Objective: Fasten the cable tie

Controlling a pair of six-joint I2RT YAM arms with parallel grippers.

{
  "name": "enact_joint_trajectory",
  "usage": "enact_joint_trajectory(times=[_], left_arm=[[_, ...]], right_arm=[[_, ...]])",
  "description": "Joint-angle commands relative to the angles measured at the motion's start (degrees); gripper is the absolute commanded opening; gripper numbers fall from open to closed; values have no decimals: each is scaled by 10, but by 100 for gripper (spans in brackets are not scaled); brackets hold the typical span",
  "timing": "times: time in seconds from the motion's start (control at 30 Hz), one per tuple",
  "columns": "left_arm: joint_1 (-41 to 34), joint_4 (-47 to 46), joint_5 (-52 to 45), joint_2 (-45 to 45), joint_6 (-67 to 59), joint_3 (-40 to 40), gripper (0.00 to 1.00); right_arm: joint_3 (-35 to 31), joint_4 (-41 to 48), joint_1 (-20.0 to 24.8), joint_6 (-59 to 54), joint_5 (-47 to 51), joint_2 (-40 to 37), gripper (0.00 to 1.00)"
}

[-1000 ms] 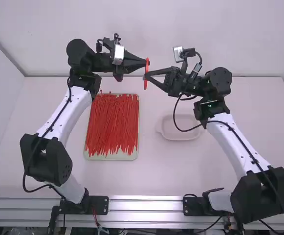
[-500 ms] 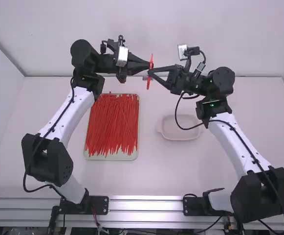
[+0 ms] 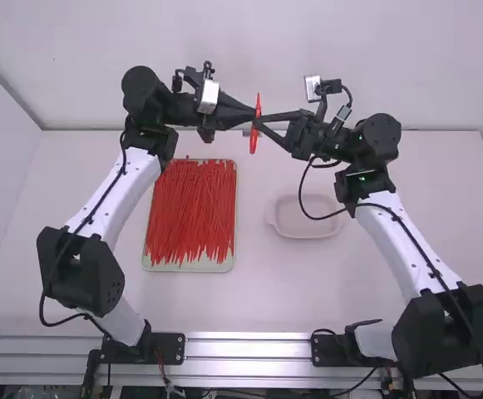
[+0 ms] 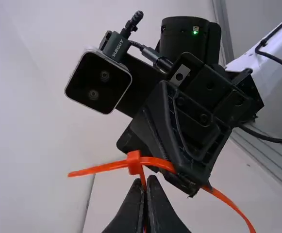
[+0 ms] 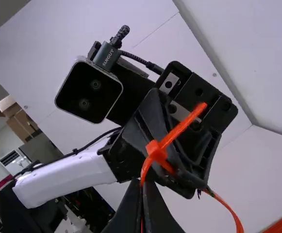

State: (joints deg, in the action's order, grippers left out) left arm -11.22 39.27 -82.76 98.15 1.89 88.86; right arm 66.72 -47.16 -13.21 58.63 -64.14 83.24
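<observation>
A red cable tie [image 3: 256,123] hangs in the air above the back of the table, between both grippers. My left gripper [image 3: 249,121] comes in from the left and is shut on the cable tie [image 4: 140,165] just below its head. My right gripper [image 3: 259,125] comes in from the right, shut on the same cable tie [image 5: 156,148] close to the head. The strap passes through the head, with its free ends sticking out to either side. The two sets of fingertips nearly touch.
A tray [image 3: 230,263] piled with several loose red cable ties [image 3: 193,209] lies on the table at left of middle. A shallow white dish [image 3: 303,216] sits to its right, below the right arm. The walls stand close behind the grippers.
Both grippers have moved a little right with the tie. The tie still stands upright between them.
</observation>
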Motion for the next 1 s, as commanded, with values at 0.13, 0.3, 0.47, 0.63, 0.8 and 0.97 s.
enact_joint_trajectory(times=[0.13, 0.3, 0.47, 0.63, 0.8, 0.97], left_arm=[[-26, 11, -48, -3, -2, -11, 2], [-27, 42, -48, -3, 0, -28, 2], [-27, 51, -49, -3, 2, -38, 2], [-26, 52, -47, -3, 2, -38, 2], [-27, 75, -47, -3, 21, -38, 2], [-27, 112, -49, -3, 65, -38, 2]], right_arm=[[0, -6, 16, 7, 58, -1, 0], [0, -6, 17, 7, 62, -1, 0], [0, -4, 31, 16, 68, -1, 0], [0, -5, 34, 15, 54, -1, 0], [0, -4, 34, 12, 12, -1, 13], [0, -5, 47, 23, -8, -1, 36]])
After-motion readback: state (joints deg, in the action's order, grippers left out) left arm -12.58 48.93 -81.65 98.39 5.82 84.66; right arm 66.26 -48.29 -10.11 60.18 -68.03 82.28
